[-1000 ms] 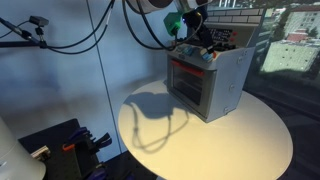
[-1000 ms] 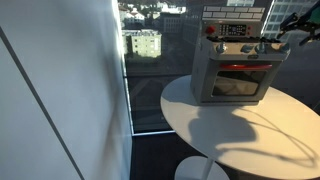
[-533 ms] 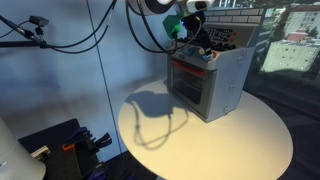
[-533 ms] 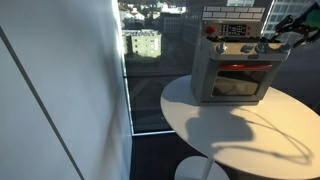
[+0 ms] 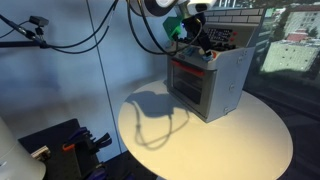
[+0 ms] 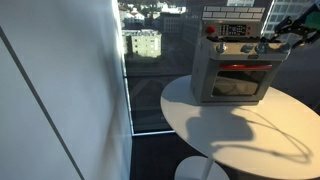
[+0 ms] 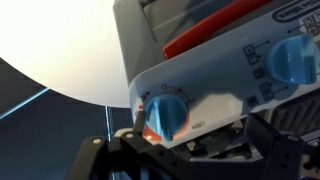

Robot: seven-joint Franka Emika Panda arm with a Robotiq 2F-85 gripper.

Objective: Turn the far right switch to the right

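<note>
A grey toy oven (image 5: 207, 82) stands on a round white table (image 5: 200, 140), and it also shows in an exterior view (image 6: 235, 72). Its control panel carries blue knobs. In the wrist view one blue knob (image 7: 167, 115) with orange marks lies between my fingers, close to one finger. A second blue knob (image 7: 295, 60) sits further along the panel. My gripper (image 7: 185, 150) is open, its black fingers apart on either side of the near knob. In both exterior views the gripper (image 5: 200, 45) (image 6: 272, 42) is at the oven's top corner.
A red knob (image 6: 210, 30) sits at the other end of the panel. The table (image 6: 250, 135) stands beside a white wall and a window onto a city. Cables (image 5: 70, 40) hang behind, and black equipment (image 5: 60, 145) lies on the floor.
The gripper has shifted only slightly at the oven's top corner. The oven has not moved.
</note>
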